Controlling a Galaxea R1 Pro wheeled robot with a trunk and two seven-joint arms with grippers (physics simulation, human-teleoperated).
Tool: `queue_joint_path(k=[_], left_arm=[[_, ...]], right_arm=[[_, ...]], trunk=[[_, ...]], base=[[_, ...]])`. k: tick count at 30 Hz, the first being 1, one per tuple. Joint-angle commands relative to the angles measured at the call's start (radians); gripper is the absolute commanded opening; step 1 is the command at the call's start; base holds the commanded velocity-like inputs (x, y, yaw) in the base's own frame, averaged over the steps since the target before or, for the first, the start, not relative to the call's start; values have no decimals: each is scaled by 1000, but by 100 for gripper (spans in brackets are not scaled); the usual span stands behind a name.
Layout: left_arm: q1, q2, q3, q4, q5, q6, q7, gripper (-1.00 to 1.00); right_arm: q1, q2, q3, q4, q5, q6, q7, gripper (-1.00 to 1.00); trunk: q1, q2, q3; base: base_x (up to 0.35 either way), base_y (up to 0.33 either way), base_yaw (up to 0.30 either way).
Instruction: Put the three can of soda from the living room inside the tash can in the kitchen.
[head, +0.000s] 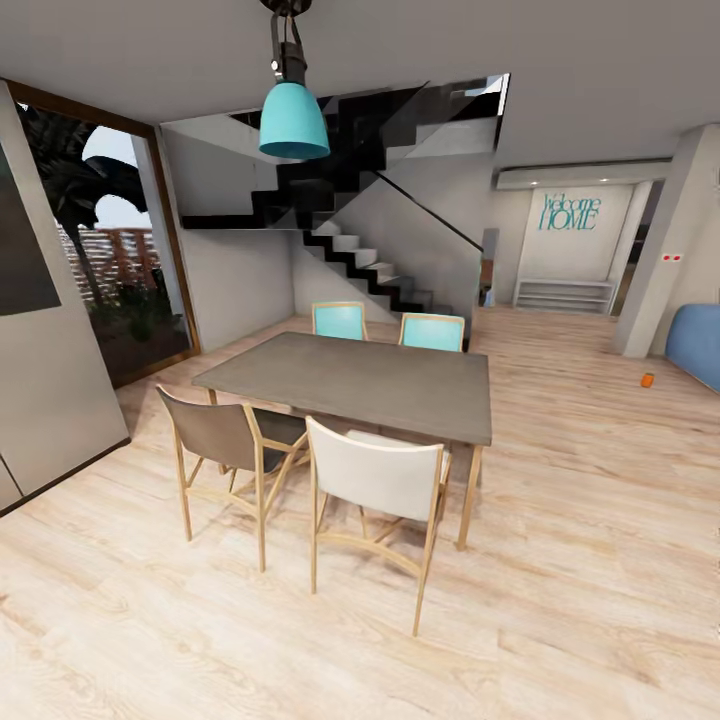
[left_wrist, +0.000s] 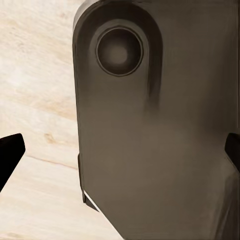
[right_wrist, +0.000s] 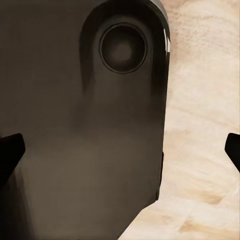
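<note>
Orange against pale wood, one soda can (head: 647, 379) stands on the floor far off at the right, near the rounded blue end of a sofa (head: 697, 345); the other cans and the bin are not to be seen. Between the robot and that corner stands a grey dining table (head: 360, 380) ringed by chairs, the white chair (head: 375, 480) nearest. Each wrist camera looks down past a dark part of the robot's own body to the wood floor (head: 580, 600). The left gripper (left_wrist: 120, 150) has its finger tips at the far edges of its picture, wide apart and empty; the right gripper (right_wrist: 120, 147) is the same. The main risk, as I judge it, is clipping the table's corner or a chair leg if the base swings right too tightly, or nudging the small can over on arrival, since it would roll easily on smooth boards.
</note>
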Motion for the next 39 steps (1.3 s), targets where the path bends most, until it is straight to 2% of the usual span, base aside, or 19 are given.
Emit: queue_joint_path(k=[1, 9, 24, 39], left_arm=[[0, -1, 0, -2, 0, -2, 0, 100], [-1, -4, 0, -9, -1, -11, -4, 100], [-1, -4, -2, -9, -1, -11, -9, 100], [-1, -4, -2, -9, -1, -11, -9, 100]], right_arm=[[0, 3, -1, 0, 0, 0, 1, 100], [0, 12, -2, 0, 0, 1, 10, 100], [0, 12, 0, 0, 4, 2, 14, 100], [-1, -1, -3, 1, 3, 16, 14, 100]], trunk=[[0, 0, 0], [0, 0, 0], [0, 0, 0], [0, 0, 1]], base=[[0, 0, -105], [0, 35, -237], [0, 21, -298], [0, 0, -300]])
